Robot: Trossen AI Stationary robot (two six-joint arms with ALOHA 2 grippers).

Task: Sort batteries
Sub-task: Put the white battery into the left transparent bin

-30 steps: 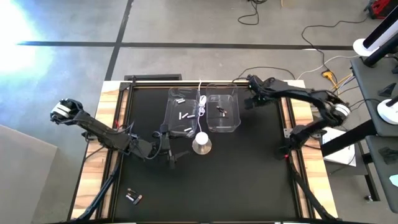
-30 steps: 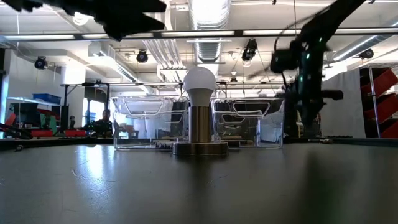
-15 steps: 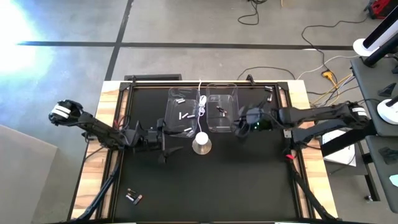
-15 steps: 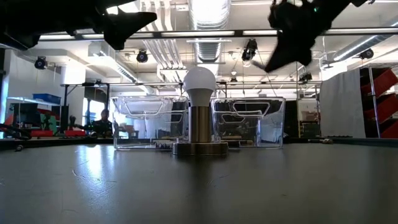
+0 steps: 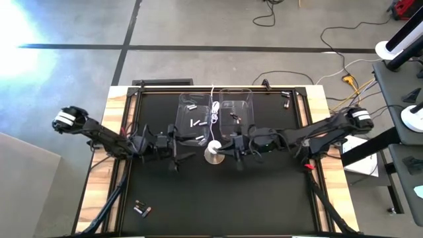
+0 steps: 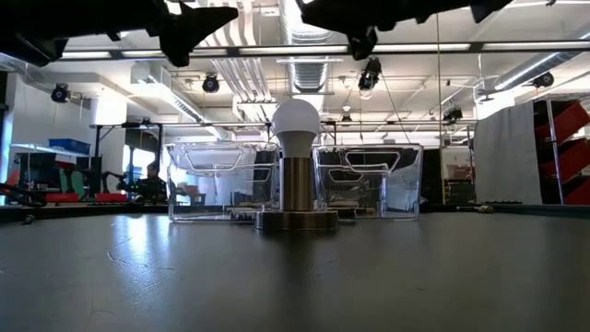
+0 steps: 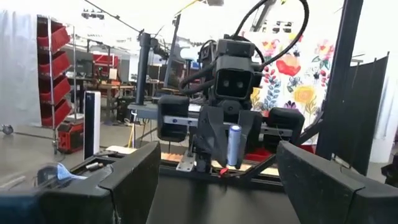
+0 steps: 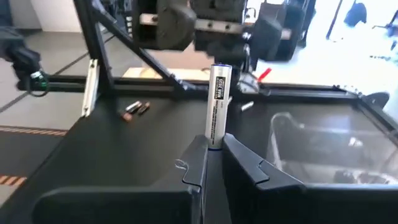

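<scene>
Since a second ago the right arm has swung from the far right corner of the surface [image 5: 277, 192] to its middle, and the left arm has lifted slightly toward it. At the near left lie three loose batteries [image 5: 141, 210]. The left hand [image 5: 177, 156] hangs over the surface left of centre, its fingers [image 7: 134, 180] spread wide and empty. Behind it stands the left clear bin [image 5: 195, 119] with several pale batteries inside. A white cable [image 5: 213, 109] runs between the bins to a lamp with a round white bulb [image 6: 295, 120]. The right clear bin [image 5: 236, 118] holds dark batteries. The right hand [image 5: 236, 153], just right of the lamp, faces the left hand and is clamped on one silvery battery [image 8: 217, 102] by its end, upright between the fingertips.
</scene>
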